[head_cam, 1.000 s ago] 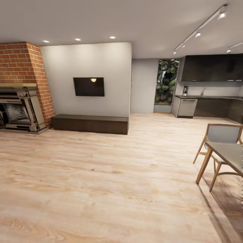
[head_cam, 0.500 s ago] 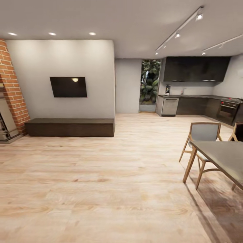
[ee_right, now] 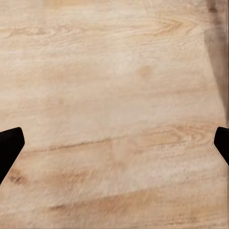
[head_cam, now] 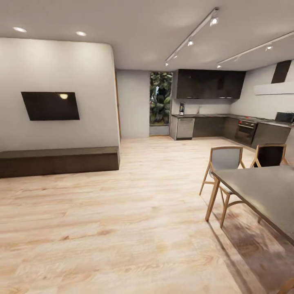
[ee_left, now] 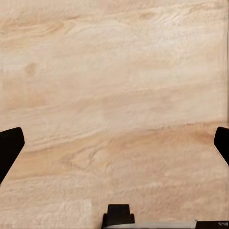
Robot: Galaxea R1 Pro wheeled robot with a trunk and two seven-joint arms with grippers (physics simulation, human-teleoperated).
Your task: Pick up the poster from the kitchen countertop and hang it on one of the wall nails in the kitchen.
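Far across the room in the head view, the poster (head_cam: 181, 108) is a small upright rectangle standing on the left end of the kitchen countertop (head_cam: 214, 116), a dark slab over dark cabinets. It is too far off to make out detail, and no wall nail can be made out at this distance. In the left wrist view my left gripper (ee_left: 114, 145) is open, its black fingertips (ee_left: 9, 148) far apart over bare wood floor. My right gripper (ee_right: 114, 145) is open too, above the floor, with nothing between its fingers.
A grey dining table (head_cam: 265, 196) with two wooden chairs (head_cam: 223, 161) stands close on the right. A low dark bench (head_cam: 57, 161) runs under a wall-mounted TV (head_cam: 51, 105) on the left. Wood floor (head_cam: 155, 175) stretches between them toward the kitchen, with its oven (head_cam: 246, 130).
The whole head view has swung to the right, so the camera has turned. The brick fireplace has left the picture, and the kitchen and dining table now show more fully.
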